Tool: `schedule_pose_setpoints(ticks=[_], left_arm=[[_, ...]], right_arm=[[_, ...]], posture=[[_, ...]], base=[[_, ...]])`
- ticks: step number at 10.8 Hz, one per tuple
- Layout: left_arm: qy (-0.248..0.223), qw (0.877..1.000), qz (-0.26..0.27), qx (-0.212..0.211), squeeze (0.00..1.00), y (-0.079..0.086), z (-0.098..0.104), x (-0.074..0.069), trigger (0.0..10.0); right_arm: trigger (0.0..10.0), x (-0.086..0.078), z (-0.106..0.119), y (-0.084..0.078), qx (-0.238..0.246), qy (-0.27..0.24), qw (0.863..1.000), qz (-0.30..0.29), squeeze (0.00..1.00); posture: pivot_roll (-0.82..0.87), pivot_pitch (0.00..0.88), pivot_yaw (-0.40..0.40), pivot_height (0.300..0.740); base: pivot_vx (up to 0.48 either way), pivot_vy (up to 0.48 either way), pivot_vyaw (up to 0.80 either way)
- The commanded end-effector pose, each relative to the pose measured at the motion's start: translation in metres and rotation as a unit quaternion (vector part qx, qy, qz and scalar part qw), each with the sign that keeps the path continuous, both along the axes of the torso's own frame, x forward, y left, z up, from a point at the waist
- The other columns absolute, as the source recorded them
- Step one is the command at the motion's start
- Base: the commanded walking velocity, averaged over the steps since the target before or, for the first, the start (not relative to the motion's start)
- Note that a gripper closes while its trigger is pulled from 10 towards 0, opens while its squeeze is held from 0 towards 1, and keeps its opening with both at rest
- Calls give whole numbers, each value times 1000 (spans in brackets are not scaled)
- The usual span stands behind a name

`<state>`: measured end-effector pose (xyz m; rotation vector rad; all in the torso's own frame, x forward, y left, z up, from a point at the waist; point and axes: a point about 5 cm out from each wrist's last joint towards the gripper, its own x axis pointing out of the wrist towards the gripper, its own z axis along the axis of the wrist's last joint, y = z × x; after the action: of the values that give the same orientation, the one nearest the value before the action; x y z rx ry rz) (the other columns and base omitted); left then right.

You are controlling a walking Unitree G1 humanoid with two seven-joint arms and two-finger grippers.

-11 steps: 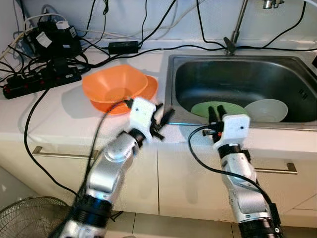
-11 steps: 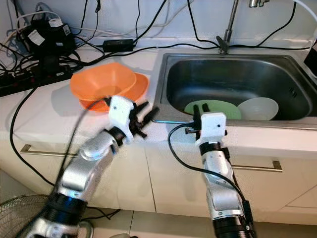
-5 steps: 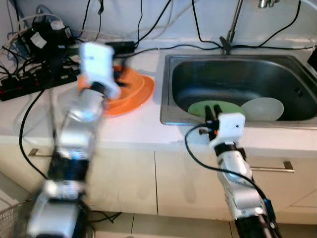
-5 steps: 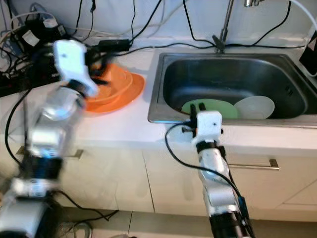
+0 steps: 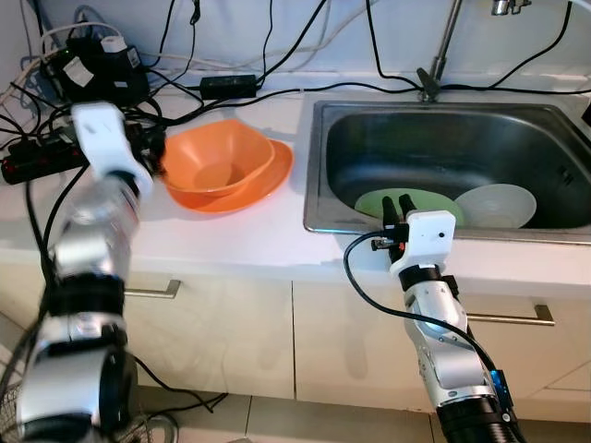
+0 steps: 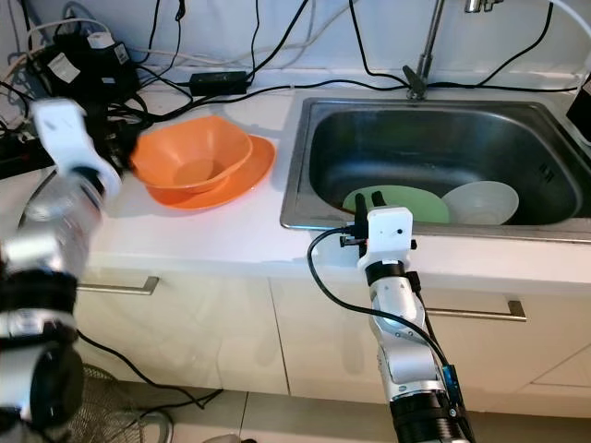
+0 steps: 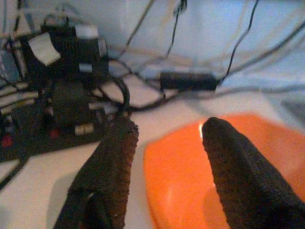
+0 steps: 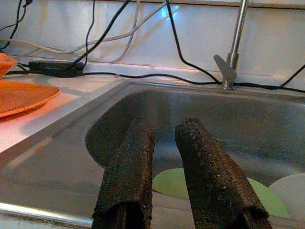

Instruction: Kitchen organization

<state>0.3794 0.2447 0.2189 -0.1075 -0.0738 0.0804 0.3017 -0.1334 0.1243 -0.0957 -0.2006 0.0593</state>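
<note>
Left fingers (image 7: 112, 167): you see them spread wide, nothing between them, straddling the near rim of the orange bowl (image 5: 217, 164).
Left gripper (image 7: 167, 126): at the bowl's outer side, away from the sink (image 5: 319, 157).
Right fingers (image 8: 128, 176): a narrow gap, nothing held.
Right gripper (image 5: 399, 203): at the sink's front edge, pointing into the basin.
Orange bowl: on the orange plate (image 5: 272, 175), on the counter (image 5: 231, 240) just beside the sink.
Green plate (image 5: 369, 201): on the sink's floor, touching the white bowl (image 5: 499, 203).
Power strip (image 5: 46, 157) and cables: behind the orange bowl, farther from the sink.
Tap (image 5: 441, 51): behind the sink.
</note>
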Motion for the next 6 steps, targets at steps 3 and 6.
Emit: schedule_pose_setpoints(ticks=[3, 6], left_arm=[[8, 997, -49, -57, 0, 0, 2, -3, 10000], [20, 998, -42, -48, 1000, 5, 2, -7, 10000]], right_arm=[[10000, 3, 1, 3, -4, -4, 1000, 5, 0], [10000, 3, 0, 4, -4, -1, 1000, 8, 0]], posture=[[18, 0, 71, 740], [24, 0, 72, 740]], base=[[0, 0, 0], [0, 0, 0]])
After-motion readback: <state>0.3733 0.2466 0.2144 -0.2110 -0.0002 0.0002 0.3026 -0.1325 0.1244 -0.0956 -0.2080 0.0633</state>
